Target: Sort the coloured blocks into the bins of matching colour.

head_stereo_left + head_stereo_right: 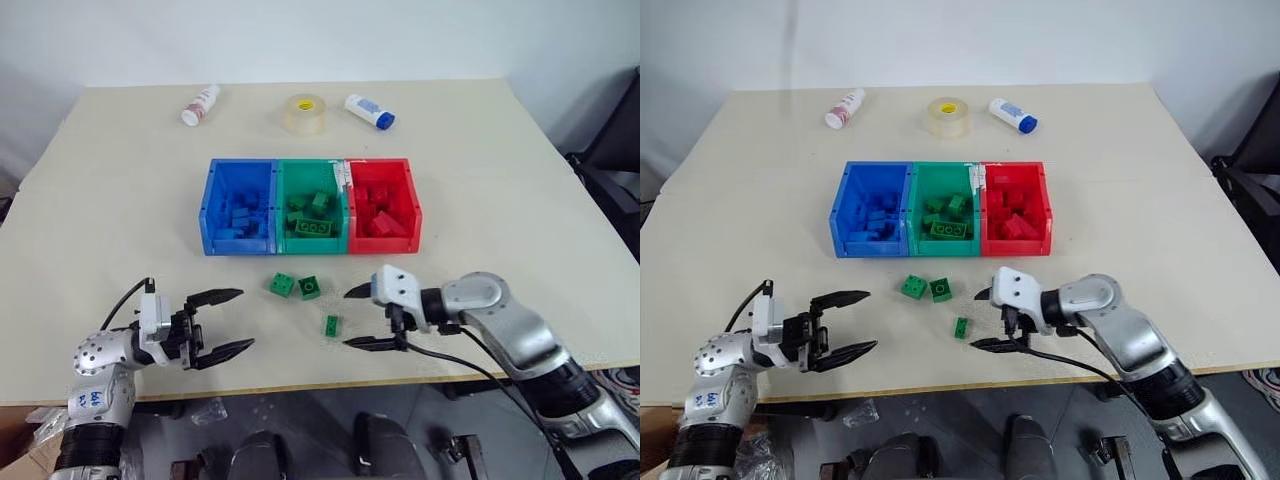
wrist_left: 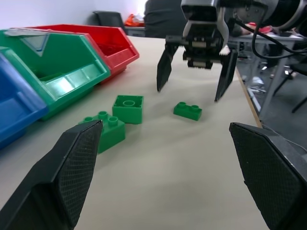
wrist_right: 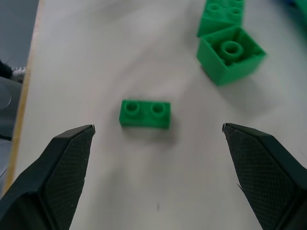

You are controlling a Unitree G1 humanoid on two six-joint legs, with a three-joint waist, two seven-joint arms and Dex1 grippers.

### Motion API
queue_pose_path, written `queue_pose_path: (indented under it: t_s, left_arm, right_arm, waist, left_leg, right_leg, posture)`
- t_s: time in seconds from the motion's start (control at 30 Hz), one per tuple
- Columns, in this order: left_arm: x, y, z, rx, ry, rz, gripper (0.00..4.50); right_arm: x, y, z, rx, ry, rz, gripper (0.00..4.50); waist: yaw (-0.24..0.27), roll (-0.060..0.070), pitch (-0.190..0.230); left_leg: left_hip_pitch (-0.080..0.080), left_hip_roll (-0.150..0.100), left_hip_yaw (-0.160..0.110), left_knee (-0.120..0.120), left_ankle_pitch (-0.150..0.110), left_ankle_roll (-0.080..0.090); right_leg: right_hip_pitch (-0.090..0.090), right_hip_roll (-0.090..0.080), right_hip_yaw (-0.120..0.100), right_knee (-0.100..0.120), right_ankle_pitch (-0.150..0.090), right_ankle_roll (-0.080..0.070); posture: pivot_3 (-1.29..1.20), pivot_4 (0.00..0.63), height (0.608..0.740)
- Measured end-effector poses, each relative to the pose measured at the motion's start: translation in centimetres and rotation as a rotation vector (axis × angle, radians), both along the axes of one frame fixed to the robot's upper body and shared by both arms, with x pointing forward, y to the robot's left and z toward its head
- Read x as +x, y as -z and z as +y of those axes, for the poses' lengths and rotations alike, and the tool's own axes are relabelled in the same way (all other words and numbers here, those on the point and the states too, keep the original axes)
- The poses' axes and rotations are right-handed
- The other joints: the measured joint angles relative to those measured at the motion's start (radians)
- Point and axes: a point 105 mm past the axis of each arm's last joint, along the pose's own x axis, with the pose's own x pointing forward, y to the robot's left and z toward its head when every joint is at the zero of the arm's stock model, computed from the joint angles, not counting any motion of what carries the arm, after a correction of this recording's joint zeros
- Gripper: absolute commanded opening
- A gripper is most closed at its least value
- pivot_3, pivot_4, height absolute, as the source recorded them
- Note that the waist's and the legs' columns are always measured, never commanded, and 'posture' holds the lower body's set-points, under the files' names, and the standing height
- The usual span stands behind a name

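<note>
- On the bench (image 1: 120, 180), three joined bins stand in a row: blue bin (image 1: 240, 205), green bin (image 1: 312, 208), red bin (image 1: 382, 205) — each holds bricks of its own colour.
- Just before the green bin lie two square green bricks (image 1: 296, 286); a small two-stud green brick (image 1: 330, 324) lies nearer the edge.
- Right pincer (image 1: 360, 317) is spread wide, empty, pointing at this small brick.
- Left pincer (image 1: 222, 322) is spread wide too, empty — well apart from the bricks.

Bright, even light falls on the pale counter (image 1: 120, 200), with soft short shadows beneath the green blocks (image 1: 296, 286). In the right wrist view the far blocks (image 3: 225, 33) look slightly blurred.
</note>
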Motion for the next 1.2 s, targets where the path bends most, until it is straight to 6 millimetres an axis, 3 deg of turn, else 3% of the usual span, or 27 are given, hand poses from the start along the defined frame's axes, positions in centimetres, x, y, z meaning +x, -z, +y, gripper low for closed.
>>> queue_pose_path:
  t_s: [0.03,0.13,0.37,0.6,0.8,0.93,1.1,1.2]
  left_arm:
    - [-0.1,0.0,0.0,0.0,-0.001,0.001,4.5]
    - [-0.3,0.3,0.2,-0.001,-0.016,0.012,4.5]
    - [-0.6,0.2,0.1,-0.001,-0.022,0.008,4.5]
    - [-0.3,-0.1,0.0,-0.003,-0.018,-0.004,4.5]
    - [0.1,-0.5,-0.2,-0.008,-0.012,-0.02,4.5]
    - [0.6,-0.4,-0.2,-0.017,-0.016,-0.014,4.5]
    - [0.8,-0.5,-0.3,-0.018,-0.013,-0.022,4.5]
    - [0.9,-0.6,-0.4,-0.017,-0.014,-0.031,4.5]
  right_arm:
    - [0.0,0.1,0.2,0.002,-0.006,0.0,4.47]
    - [0.1,0.8,0.7,-0.008,-0.012,0.009,3.91]
    - [0.2,0.7,0.9,-0.015,-0.019,-0.015,1.43]
    - [0.5,-0.3,1.3,0.033,-0.008,-0.026,1.43]
    - [5.0,-8.0,2.6,0.224,0.078,-0.219,1.43]
    - [9.1,-11.0,3.0,0.29,0.184,-0.316,2.83]
    - [11.8,-10.6,3.5,0.279,0.25,-0.348,4.47]
    - [12.0,-10.0,3.5,0.27,0.245,-0.346,4.47]
  waist:
    - [0.003,0.0,0.0]
    - [0.006,0.0,0.0]
    - [0.007,0.0,0.0]
    - [0.006,0.0,0.0]
    - [0.0,0.0,0.0]
    - [-0.007,0.0,0.0]
    - [-0.018,0.0,0.0]
    - [-0.023,0.0,0.0]
  left_leg:
    - [0.0,0.0,0.0,0.0,0.0,0.0]
    - [0.0,0.0,0.0,0.0,0.0,0.0]
    - [0.0,0.0,0.0,0.0,0.0,0.0]
    - [0.0,0.0,0.0,0.0,0.0,0.0]
    - [0.001,0.0,0.0,0.001,0.0,0.0]
    - [0.0,0.0,0.001,0.0,0.0,0.0]
    - [0.0,0.0,0.002,-0.001,0.0,0.0]
    - [0.0,0.0,0.002,-0.002,0.0,-0.001]
  right_leg:
    - [0.0,0.0,0.0,0.0,0.0,0.0]
    - [0.0,0.0,0.0,0.0,0.0,0.0]
    - [0.0,0.0,0.0,0.0,0.0,0.0]
    - [0.0,0.0,0.0,0.0,0.0,0.0]
    - [-0.001,0.0,0.0,0.003,0.0,0.0]
    - [-0.001,0.0,0.0,0.003,0.0,0.0]
    - [-0.001,0.0,0.0,0.001,0.0,0.0]
    - [-0.001,0.0,0.0,0.001,0.0,0.0]
  posture:
    - [0.0,0.15,0.74]
    - [0.0,0.15,0.74]
    - [0.0,0.15,0.74]
    - [0.0,0.15,0.74]
    - [0.0,0.15,0.74]
    - [0.0,0.15,0.74]
    - [0.0,0.15,0.74]
    - [0.0,0.15,0.74]
